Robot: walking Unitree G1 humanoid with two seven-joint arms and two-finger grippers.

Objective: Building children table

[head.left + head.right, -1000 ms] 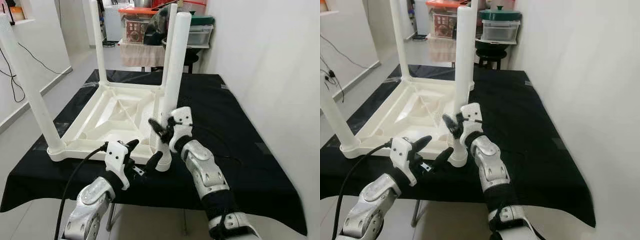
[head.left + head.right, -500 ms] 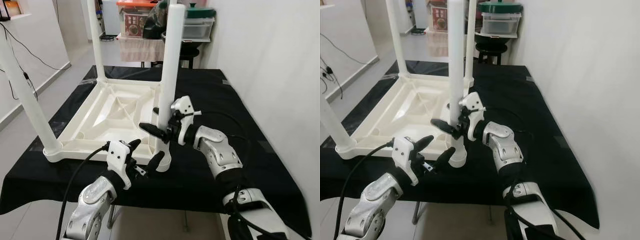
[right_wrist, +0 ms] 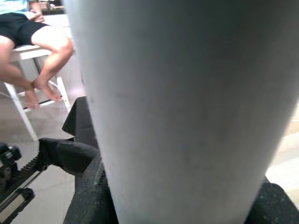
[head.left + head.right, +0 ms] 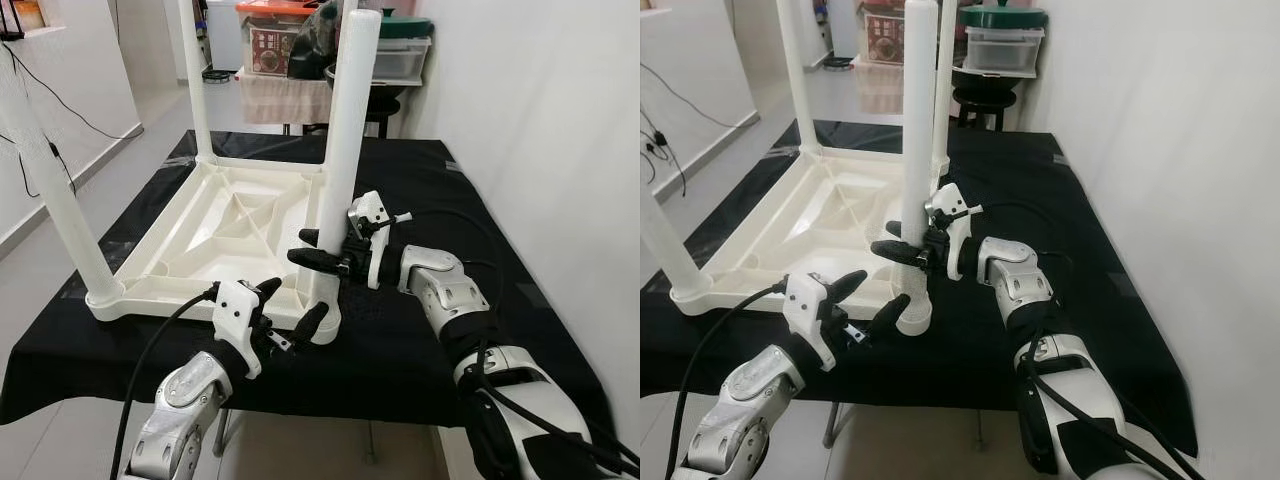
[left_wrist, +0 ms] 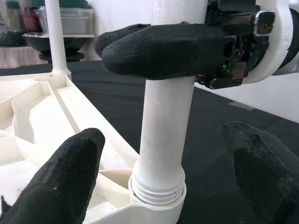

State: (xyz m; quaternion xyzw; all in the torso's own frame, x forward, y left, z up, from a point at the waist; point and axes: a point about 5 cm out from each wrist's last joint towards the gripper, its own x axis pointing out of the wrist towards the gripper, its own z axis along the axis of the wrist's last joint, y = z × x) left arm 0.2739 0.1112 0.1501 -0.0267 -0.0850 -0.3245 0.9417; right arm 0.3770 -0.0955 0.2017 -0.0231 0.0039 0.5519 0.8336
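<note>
The right gripper [image 4: 318,248] had swung level, clamping the smooth round leg [image 4: 343,170]; the left gripper [image 4: 290,306] gaped.

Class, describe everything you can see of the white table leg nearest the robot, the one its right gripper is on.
The near leg is a plain white tube, plastic by its look, standing upright in the corner socket of the upturned white tabletop on the black cloth. Threads show where its base enters the socket collar. The right gripper is shut on it low down, fingers wrapped across. The left gripper hangs open at its base, not touching.
</note>
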